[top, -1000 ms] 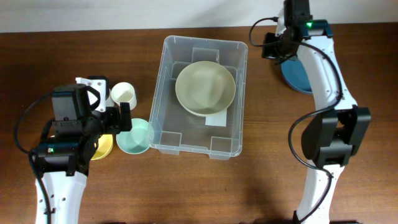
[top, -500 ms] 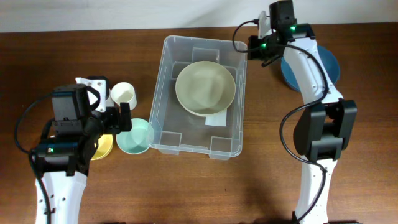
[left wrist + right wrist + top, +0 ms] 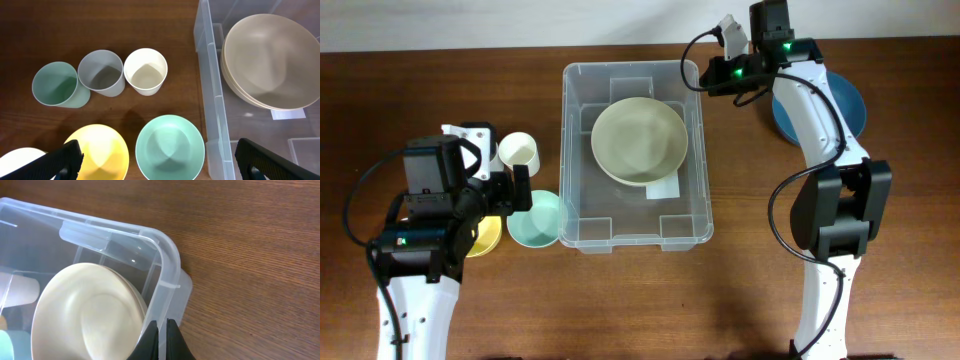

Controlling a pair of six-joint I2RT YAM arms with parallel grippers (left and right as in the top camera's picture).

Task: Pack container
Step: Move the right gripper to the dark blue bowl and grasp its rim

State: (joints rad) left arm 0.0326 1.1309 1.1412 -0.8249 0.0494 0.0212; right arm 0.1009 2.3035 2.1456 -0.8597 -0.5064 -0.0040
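Although shut tight, finger against finger, meets the container (image 3: 167,255) at the tips only, at the rim of its far right corner: thus the right gripper (image 3: 162,330). Cannot tell whether it nips the thin rim edge or merely leans against it.

Find the container itself in the middle of the table (image 3: 620,300), clear and colourless, rounded at the corners, long side running away from the overhead camera. Holds a beige bowl (image 3: 638,140) in its far half, with a second rim showing just under the first in the left wrist view. Carries a white label (image 3: 665,188) on the base, partly tucked under the bowl's near edge; too small to read any print on it.

On the left side, see the left gripper (image 3: 160,150) spread wide, gripping nothing, hanging above a teal bowl (image 3: 170,147) just beside the container's left wall. Note a yellow bowl (image 3: 100,152) touching or nearly touching the teal one on its outer side. Beyond the two bowls, count three upright cups in a row: green cup (image 3: 55,84), grey cup (image 3: 102,72), cream cup (image 3: 145,70), the last nearest the container. To the right of the container, partly behind the right arm, spot a blue plate (image 3: 845,105).
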